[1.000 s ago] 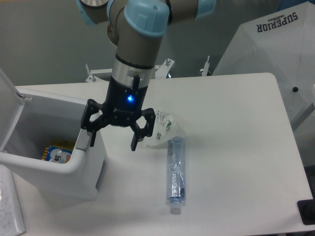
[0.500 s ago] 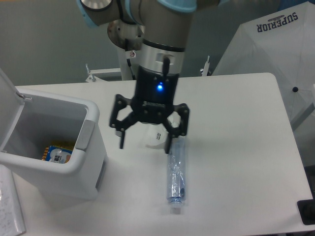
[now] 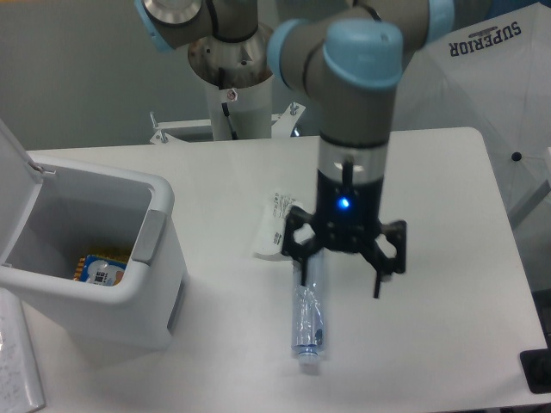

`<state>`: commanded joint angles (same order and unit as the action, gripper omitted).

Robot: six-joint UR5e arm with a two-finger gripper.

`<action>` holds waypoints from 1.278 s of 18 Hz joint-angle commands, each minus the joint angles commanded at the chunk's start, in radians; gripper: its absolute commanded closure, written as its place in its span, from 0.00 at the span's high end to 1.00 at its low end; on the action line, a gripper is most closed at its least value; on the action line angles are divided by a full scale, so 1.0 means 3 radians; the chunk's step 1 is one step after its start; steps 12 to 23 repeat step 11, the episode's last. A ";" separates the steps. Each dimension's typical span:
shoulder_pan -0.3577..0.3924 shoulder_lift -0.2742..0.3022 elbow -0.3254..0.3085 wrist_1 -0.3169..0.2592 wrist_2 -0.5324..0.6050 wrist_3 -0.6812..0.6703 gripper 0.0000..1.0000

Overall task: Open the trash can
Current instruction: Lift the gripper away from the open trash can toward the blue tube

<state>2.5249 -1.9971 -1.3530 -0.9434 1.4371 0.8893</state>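
Observation:
The white trash can stands at the left of the table with its lid swung up and back at the far left. Its inside is exposed, and a blue and yellow packet lies at the bottom. A grey latch sits on the rim nearest the arm. My gripper hangs open well to the right of the can, well above the table, with nothing between its fingers. Its left finger is high above a clear plastic bottle.
A clear plastic bottle lies lengthwise on the table under the gripper's left side. A crumpled white wrapper lies just behind it. A white umbrella-like cover stands at the back right. Paper lies at the front left.
The gripper has travelled rightward from the trash can's rim, across the table, to a spot over the bottle. It stayed open. The can's lid has remained up.

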 joint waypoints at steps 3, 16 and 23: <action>0.0209 -0.0097 -0.0041 -0.0061 0.0113 0.0607 1.00; 0.0404 -0.0184 -0.0071 -0.0454 0.0496 0.1085 1.00; 0.0404 -0.0184 -0.0071 -0.0454 0.0496 0.1085 1.00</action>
